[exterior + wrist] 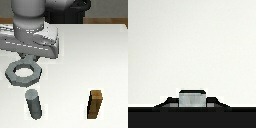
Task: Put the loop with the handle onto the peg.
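The loop with the handle (22, 71) is a flat grey ring with a round hole. It hangs just under my gripper (25, 58) at the exterior view's left, lifted off the white table. My gripper is shut on its stubby handle, which shows in the wrist view as a grey block (192, 98) between the dark fingers (168, 104). The ring itself is out of the wrist view. The peg (34, 104), a short upright grey cylinder, stands on the table a little nearer the camera than the ring and slightly to the exterior view's right of it.
A brown wooden square-sided block (95, 104) stands upright at the exterior view's right, level with the peg. The white table (85, 55) ends at a back edge with a dark object behind it (80, 7).
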Motion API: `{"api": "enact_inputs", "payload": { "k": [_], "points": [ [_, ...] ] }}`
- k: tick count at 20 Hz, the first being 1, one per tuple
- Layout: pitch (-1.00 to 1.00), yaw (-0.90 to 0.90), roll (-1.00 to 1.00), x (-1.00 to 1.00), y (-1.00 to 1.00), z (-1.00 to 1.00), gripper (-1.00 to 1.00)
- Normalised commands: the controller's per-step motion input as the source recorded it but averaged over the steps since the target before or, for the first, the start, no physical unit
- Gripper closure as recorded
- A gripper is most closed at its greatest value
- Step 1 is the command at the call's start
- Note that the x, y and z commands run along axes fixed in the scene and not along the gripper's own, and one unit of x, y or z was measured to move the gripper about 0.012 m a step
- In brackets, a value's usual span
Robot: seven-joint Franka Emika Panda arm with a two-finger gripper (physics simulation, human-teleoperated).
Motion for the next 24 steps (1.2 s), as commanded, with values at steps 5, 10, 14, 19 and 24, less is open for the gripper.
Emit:
{"api": "enact_inputs", "payload": {
  "k": [5,10,14,19,24],
  "points": [
    [0.00,0.00,0.00,0.20,0.00,0.00,1.00],
    [0.00,0.00,0.00,0.00,0.20,0.00,1.00],
    [0.00,0.00,0.00,0.25,-0.25,0.00,1.00],
    [0.00,0.00,0.00,0.20,0.20,0.00,1.00],
    [0.00,0.00,0.00,0.00,0.00,0.00,1.00]
  ]
}}
